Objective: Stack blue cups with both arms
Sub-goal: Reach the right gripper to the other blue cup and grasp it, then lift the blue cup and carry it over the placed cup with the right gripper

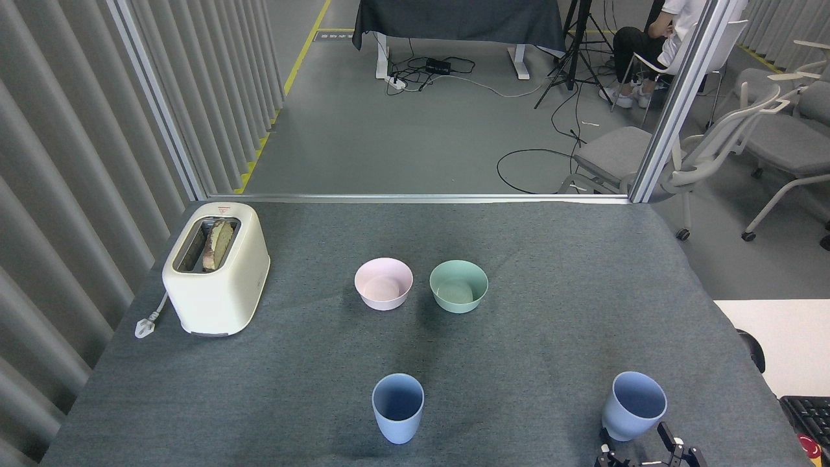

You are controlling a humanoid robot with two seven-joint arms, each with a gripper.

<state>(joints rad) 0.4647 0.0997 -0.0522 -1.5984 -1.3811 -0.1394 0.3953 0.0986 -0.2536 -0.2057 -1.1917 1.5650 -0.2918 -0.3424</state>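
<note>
Two pale-blue cups stand upright on the grey table cloth near its front edge: one blue cup (397,407) at the centre, the other blue cup (633,405) at the right. My right gripper (638,451) pokes in from the bottom edge just below the right cup. It is open, with a black finger on each side of the cup's base, and I cannot tell whether they touch it. My left arm and gripper are out of view.
A pink bowl (383,283) and a green bowl (458,285) sit side by side behind the cups. A cream toaster (216,267) with bread stands at the left. A white desk with a keyboard (807,415) lies off the table's right edge.
</note>
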